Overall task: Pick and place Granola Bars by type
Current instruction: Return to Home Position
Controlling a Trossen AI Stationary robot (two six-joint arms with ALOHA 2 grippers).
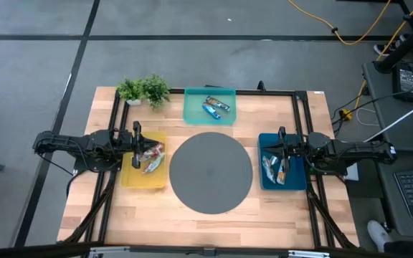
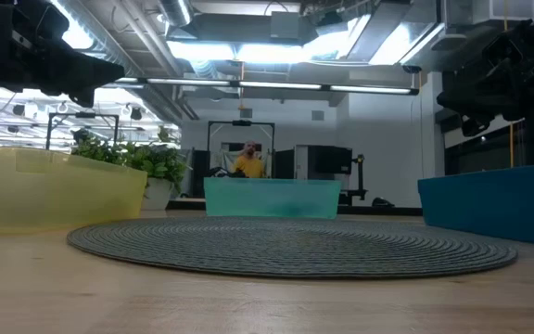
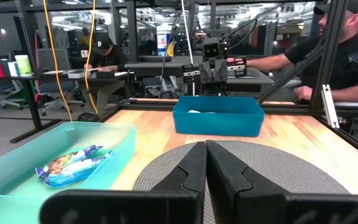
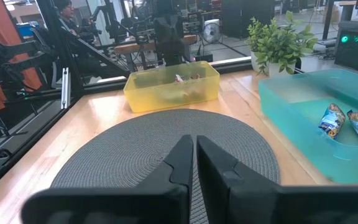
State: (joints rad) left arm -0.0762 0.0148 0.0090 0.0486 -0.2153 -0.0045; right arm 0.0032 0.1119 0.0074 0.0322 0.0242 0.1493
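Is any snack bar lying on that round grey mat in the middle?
No: the round grey mat carries nothing; the granola bars sit in the yellow tray, teal tray and blue tray.

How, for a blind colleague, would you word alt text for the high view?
From above: a round grey mat on a wooden table, with red-wrapped granola bars in a yellow tray, blue bars in a teal tray, silvery bars in a dark-blue tray. The left claw hangs over the yellow tray, the right claw over the dark-blue.
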